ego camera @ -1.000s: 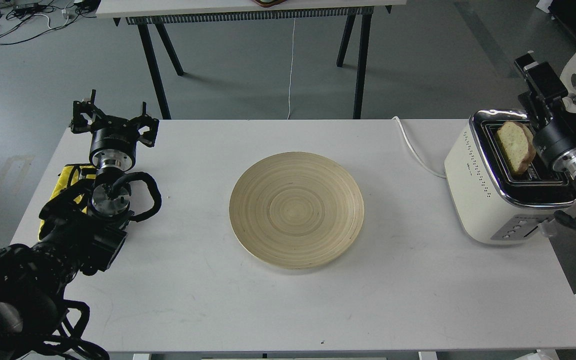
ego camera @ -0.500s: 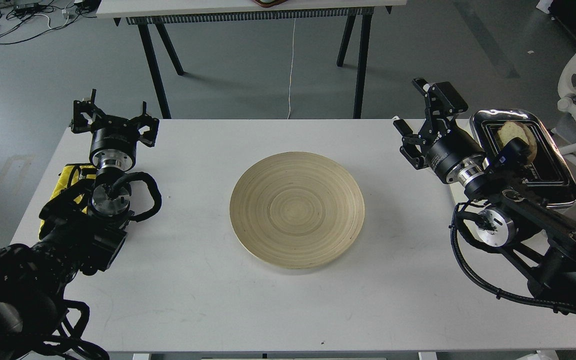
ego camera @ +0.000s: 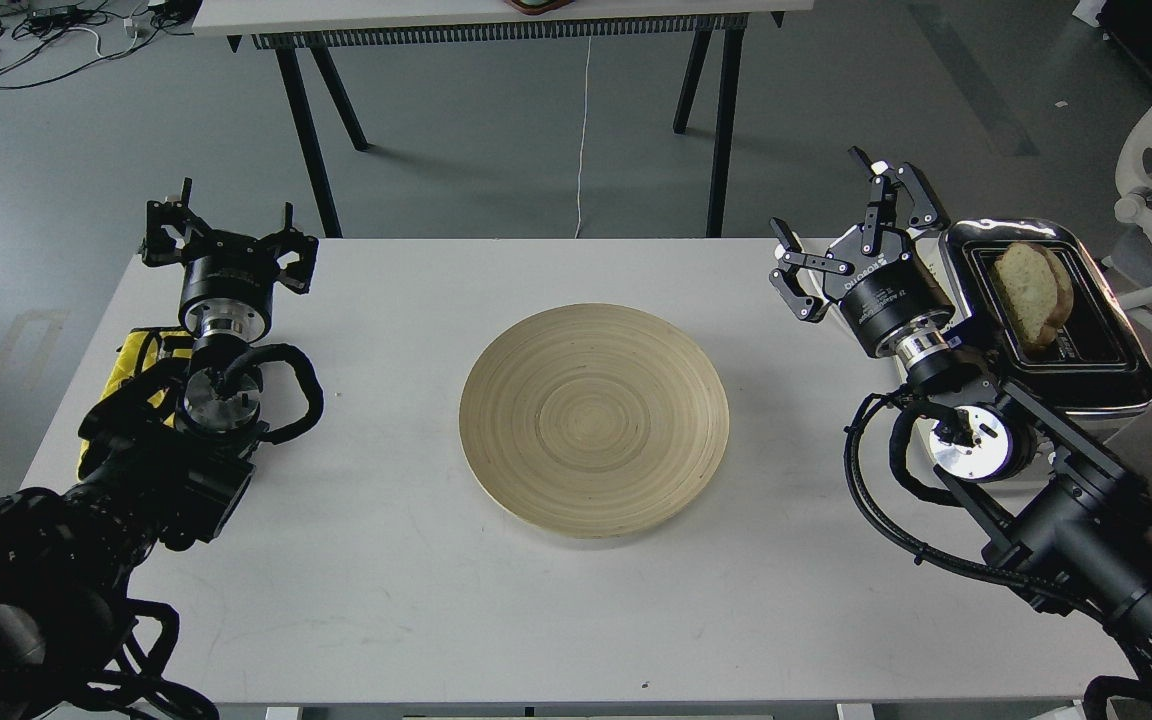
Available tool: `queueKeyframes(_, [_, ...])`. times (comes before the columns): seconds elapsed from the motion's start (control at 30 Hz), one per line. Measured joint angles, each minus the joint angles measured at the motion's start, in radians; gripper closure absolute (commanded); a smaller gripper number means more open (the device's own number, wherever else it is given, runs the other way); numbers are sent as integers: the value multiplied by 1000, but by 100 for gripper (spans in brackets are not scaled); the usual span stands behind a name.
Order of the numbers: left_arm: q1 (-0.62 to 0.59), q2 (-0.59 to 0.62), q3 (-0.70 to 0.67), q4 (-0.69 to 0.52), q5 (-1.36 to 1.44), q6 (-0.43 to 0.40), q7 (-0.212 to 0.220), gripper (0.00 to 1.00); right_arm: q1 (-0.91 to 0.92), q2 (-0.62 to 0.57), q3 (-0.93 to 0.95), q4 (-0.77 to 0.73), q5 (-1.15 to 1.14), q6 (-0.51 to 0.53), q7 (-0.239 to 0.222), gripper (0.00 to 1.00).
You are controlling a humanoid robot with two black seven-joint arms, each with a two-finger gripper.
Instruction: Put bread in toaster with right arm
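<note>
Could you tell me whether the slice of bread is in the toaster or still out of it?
In. The bread stands in the toaster slot, top sticking out; the right gripper is open and apart.

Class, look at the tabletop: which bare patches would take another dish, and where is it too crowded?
Free: the front strip of the table below the plate, the back strip behind it, and the gap between plate and left end effector. Crowded: the right end, where the right end effector stands open beside the toaster holding the bread.
</note>
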Motion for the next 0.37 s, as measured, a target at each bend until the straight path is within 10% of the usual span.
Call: queueKeyframes(0.37, [0, 0, 0, 0, 0, 0, 0, 0, -18, 2, 15, -26, 89, 45, 1, 3])
